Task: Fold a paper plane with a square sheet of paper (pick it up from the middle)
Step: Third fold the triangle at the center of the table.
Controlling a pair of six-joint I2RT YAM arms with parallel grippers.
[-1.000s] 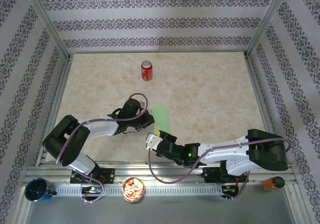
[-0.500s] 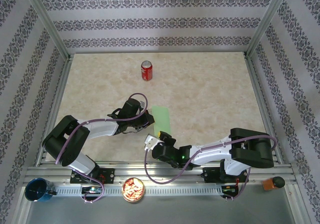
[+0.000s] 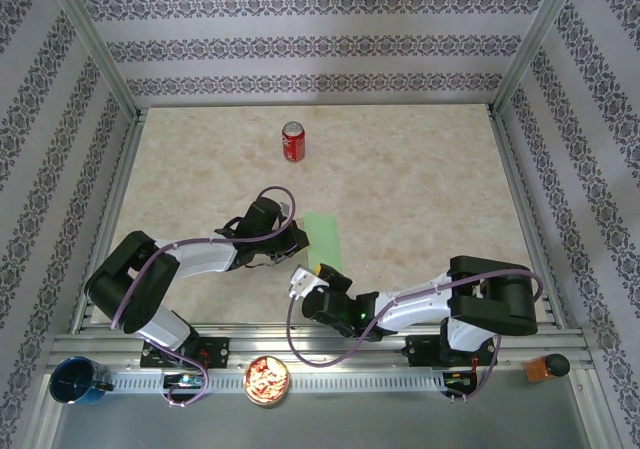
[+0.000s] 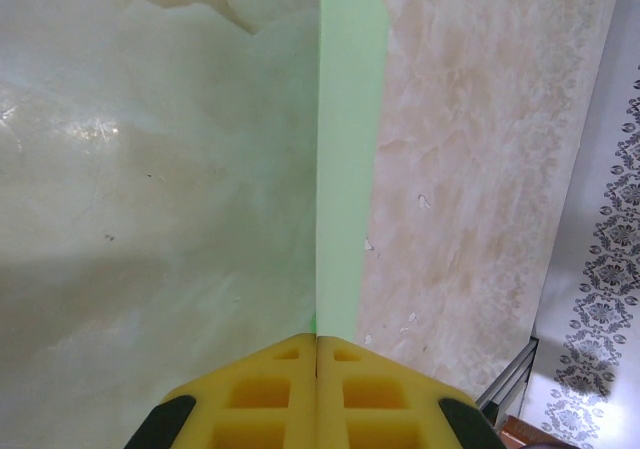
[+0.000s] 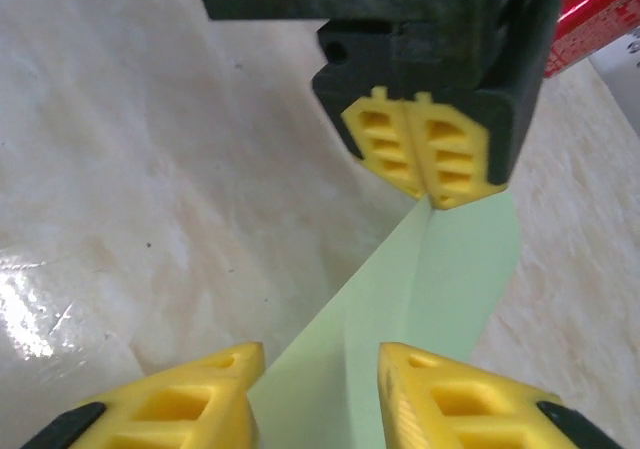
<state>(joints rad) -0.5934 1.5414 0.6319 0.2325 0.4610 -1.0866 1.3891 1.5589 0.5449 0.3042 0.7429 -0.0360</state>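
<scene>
— What colour is the paper (image 3: 322, 237)?
— Pale green, plain. The table (image 3: 420, 189) under it is beige, marbled.
— And the left gripper (image 4: 316, 341) and right gripper (image 5: 320, 354)?
— Yellow pads (image 5: 445, 159) on both, set in black.
— The can (image 3: 292, 141)?
— Red. The walls (image 3: 320, 39) are pale grey with dark floral stripes, and there's a blue cup (image 3: 72, 381) down front.

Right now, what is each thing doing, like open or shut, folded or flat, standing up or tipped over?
square sheet of paper, folded along a crease, one edge pinched.
left gripper, jaws shut on the paper's edge.
right gripper, jaws open, paper showing between them.
red can, standing upright.
</scene>
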